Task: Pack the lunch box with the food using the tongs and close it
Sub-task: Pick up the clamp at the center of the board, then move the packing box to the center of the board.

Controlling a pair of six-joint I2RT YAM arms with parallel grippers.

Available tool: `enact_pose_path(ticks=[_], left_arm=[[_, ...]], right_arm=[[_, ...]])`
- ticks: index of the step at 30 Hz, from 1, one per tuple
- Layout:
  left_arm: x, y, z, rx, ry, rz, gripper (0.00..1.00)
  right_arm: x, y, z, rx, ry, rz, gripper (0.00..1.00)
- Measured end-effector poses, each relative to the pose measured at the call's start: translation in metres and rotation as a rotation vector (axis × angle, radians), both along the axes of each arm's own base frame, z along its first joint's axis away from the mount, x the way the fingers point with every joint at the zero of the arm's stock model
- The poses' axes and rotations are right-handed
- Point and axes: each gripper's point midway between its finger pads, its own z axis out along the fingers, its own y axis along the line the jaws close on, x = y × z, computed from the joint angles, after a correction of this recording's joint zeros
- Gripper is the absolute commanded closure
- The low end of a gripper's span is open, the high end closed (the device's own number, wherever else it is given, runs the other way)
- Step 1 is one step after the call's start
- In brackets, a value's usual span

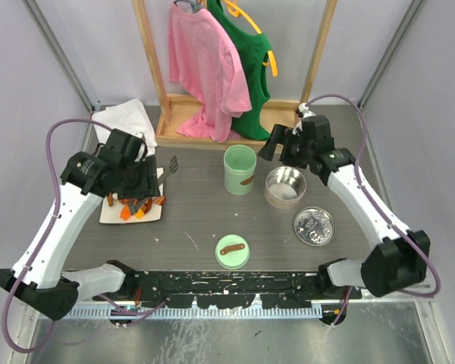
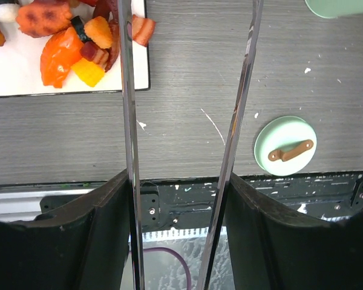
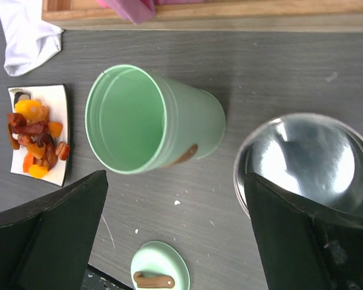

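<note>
Left claw over the food plate, right claw spread beside the open container.
The left claw hangs high over the white plate, with the orange and red food beneath it and a dark grey end of the tongs jutting out at its right. The right claw, jaws apart, has the green container just to its left and the steel bowl close below it. The steel lid and green lid lie farther toward the arm bases.
</note>
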Motion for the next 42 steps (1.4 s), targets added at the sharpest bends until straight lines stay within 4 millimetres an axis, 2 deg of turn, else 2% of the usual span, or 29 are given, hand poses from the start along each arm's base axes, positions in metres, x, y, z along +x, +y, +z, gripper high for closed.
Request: enact_pose_path(ticks=[3,9,16,22,31,42], left_arm=[[0.009,0.008,-0.005,-0.009,0.032,0.034,0.42],[0.017,0.016,-0.009,-0.023,0.055,0.064,0.42],[0.014,0.022,-0.003,-0.038,0.035,0.086,0.42],[0.005,0.027,-0.005,-0.026,0.037,0.092,0.42],[-0.007,0.034,-0.006,-0.008,0.049,0.1,0.42],[-0.016,0.036,-0.012,0.003,0.081,0.1,0.45]], right_arm=[[0.018,0.011,-0.006,0.004,0.008,0.056,0.0],[0.04,0.025,-0.023,0.006,0.029,0.14,0.0],[0.046,0.047,-0.035,0.087,0.048,0.238,0.0],[0.036,0.073,-0.031,0.209,0.049,0.311,0.0],[0.011,0.116,-0.028,0.262,0.062,0.411,0.0],[-0.016,0.147,-0.026,0.312,0.086,0.513,0.0]])
